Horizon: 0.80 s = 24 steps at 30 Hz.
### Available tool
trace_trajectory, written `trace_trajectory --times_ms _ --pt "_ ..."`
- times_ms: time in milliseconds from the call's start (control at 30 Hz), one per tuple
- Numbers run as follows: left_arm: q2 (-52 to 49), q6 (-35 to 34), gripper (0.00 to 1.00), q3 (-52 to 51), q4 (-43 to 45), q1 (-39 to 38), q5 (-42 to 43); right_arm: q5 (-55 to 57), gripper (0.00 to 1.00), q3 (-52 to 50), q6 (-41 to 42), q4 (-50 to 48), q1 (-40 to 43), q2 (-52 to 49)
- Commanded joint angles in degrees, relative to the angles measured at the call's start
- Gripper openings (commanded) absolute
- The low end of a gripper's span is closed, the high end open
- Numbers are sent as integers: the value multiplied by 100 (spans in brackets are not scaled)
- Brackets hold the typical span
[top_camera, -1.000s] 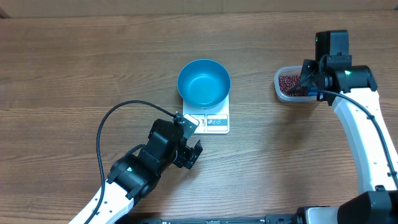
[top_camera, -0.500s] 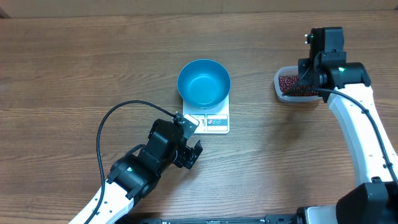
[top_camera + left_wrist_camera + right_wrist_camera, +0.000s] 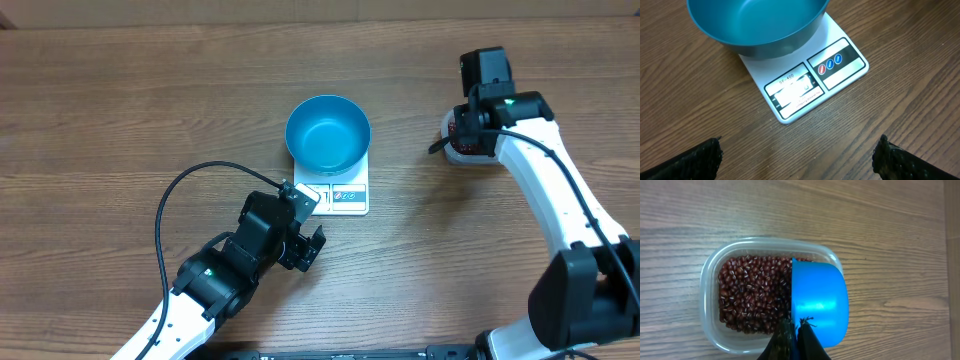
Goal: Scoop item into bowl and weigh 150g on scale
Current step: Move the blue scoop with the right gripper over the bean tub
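Beans [image 3: 752, 297]: tiny, probably light, loose, free-rolling; heaped in clear tub [image 3: 705, 287]. Best moved by blue scoop [image 3: 820, 302], its handle clamped in right gripper [image 3: 795, 341]. Left gripper [image 3: 797, 157] spread wide, empty, near scale [image 3: 840, 62].

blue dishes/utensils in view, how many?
2. The bowl sits on the scale; the scoop, gripped by the right tool, is over one end of the tub of beans. None seem hidden.

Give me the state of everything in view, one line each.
bowl: empty, standing on the scale.
scale: carrying the bowl, display unreadable.
tub: uncovered, holding beans.
scoop: over the tub, gripped.
left end effector: open, empty.
right end effector: shut on the scoop.
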<state>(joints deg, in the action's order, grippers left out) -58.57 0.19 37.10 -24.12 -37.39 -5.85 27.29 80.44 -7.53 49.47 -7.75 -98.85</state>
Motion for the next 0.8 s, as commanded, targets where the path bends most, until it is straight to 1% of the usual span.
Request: trace_trajectory --times_ms 0,133,200,467,767 --pt "-28 -17 100 -42 15 24 -52 411 4 168 -4 11 -101 -247" --pt "-28 -17 99 -42 15 24 -52 546 4 168 9 74 -157 -341" --pt "-28 -17 100 -42 15 24 -52 542 4 168 164 76 -168 -341" --pt "-28 -17 100 -42 15 24 -55 -448 4 168 323 160 -160 -341" --pt "-28 -17 100 -42 15 24 -55 -667 4 162 476 326 -155 -341"
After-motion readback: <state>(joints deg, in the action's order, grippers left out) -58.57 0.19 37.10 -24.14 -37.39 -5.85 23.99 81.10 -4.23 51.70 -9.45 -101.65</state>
